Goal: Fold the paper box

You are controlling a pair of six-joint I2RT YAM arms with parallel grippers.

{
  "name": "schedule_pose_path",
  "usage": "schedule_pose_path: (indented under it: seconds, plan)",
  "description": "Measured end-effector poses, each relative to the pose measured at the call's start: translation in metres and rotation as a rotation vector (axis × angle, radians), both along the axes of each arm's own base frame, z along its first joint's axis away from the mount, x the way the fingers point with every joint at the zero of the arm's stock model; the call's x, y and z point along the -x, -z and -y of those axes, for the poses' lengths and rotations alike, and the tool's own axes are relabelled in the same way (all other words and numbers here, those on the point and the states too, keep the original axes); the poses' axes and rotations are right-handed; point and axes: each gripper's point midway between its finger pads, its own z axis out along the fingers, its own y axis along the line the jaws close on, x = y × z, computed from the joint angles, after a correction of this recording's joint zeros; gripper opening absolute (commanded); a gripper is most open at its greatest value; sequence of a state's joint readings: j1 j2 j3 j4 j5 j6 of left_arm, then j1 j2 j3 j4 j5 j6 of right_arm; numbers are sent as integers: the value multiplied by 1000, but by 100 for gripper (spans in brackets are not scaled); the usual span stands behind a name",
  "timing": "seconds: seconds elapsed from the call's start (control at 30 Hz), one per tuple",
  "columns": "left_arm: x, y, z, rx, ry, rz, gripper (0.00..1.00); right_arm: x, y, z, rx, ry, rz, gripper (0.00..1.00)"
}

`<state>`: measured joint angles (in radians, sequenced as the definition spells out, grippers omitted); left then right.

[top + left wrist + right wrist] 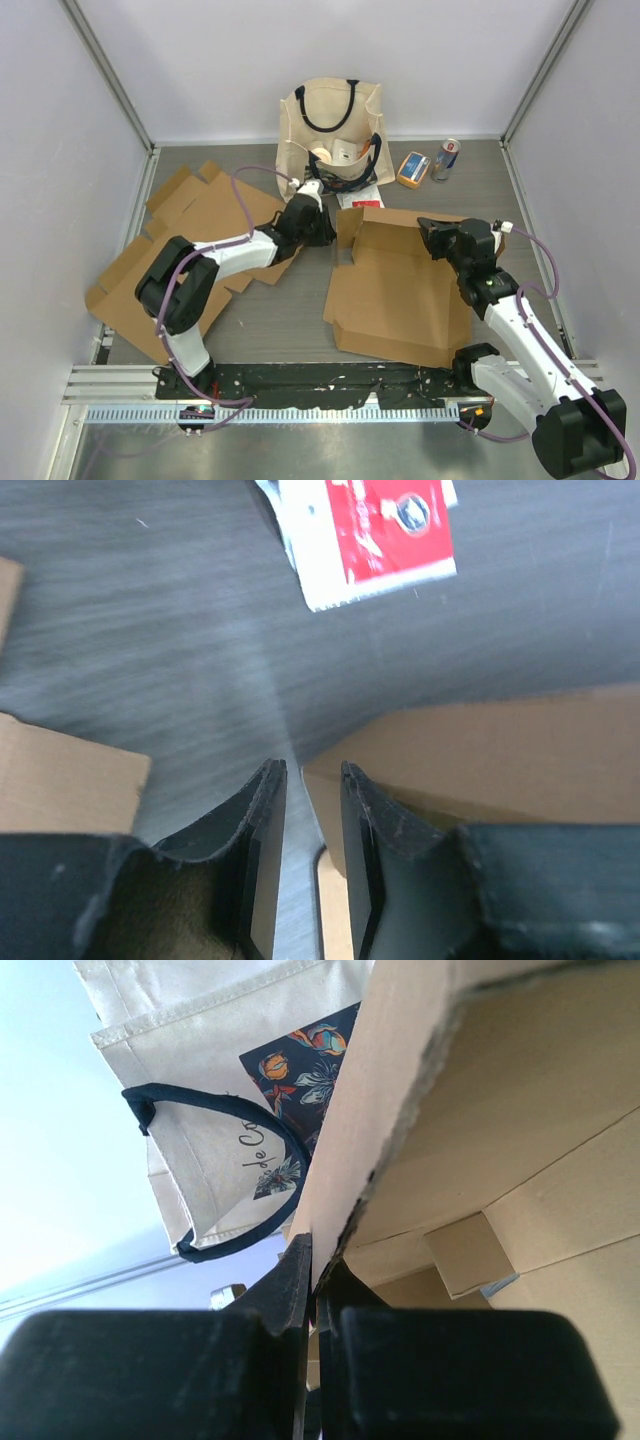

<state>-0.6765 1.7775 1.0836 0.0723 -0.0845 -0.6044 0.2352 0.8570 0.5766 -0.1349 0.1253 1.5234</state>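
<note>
The brown paper box (400, 290) lies partly folded at centre right, its back wall and left flap raised. My left gripper (322, 228) is at the box's back left corner. In the left wrist view its jaws (308, 780) stand a little apart, with the corner of the flap (480, 750) between them, against the right finger (362, 810). My right gripper (432, 238) is at the back wall. In the right wrist view it (318, 1260) is shut on the edge of the cardboard wall (400, 1090), with the box's inside (540, 1180) to the right.
A cream tote bag (330, 125) stands at the back, also in the right wrist view (190, 1080). A can (447, 158) and an orange packet (412, 168) lie at the back right. A red and white packet (375, 530) lies behind the box. Flat cardboard sheets (190, 230) cover the left side.
</note>
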Motion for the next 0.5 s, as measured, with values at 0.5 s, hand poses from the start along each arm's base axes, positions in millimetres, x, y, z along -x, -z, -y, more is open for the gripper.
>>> schedule_pose_path:
  seconds: [0.5]
  plan:
    - [64, -4, 55, 76, 352, 75, 35, 12, 2, 3, 23, -10, 46, 1]
